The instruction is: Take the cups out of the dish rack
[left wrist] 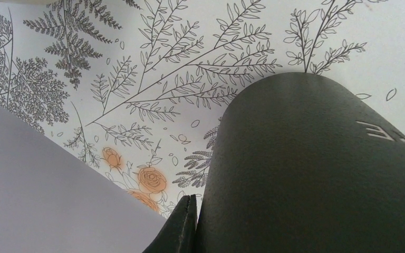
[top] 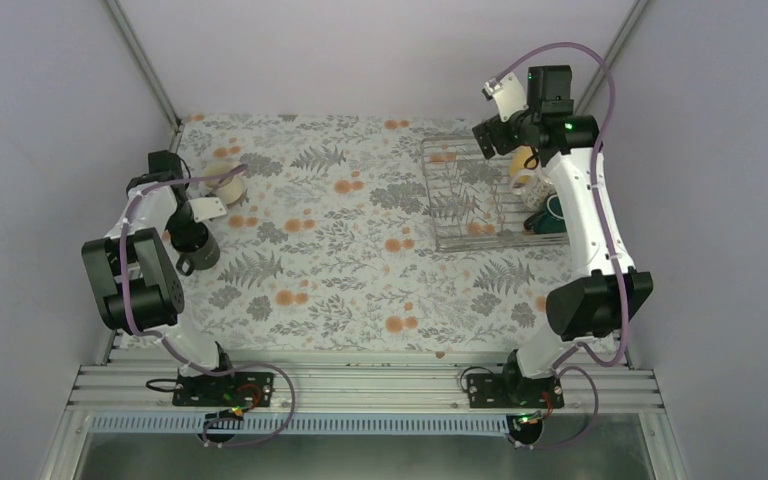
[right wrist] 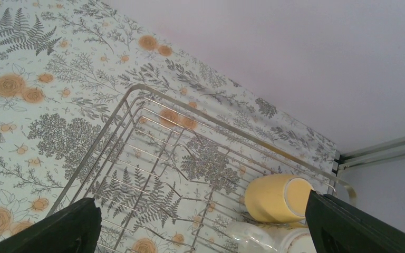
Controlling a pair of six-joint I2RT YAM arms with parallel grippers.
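A worktop [top: 360, 260] printed with grey ferns and orange flowers fills mid-frame. Pale lilac walls [top: 360, 50] enclose it. Aluminium rails [top: 360, 385] cross the bottom.

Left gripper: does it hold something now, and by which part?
The left gripper seems to grip the black mug by its side wall: one finger presses the outside, the other is hidden.

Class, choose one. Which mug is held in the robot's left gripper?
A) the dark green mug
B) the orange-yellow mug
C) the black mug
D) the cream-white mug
C: the left gripper is closed on the small black handled mug, whose dark wall fills the left wrist view; the orange-yellow mug lies in the silver wire dish rack.
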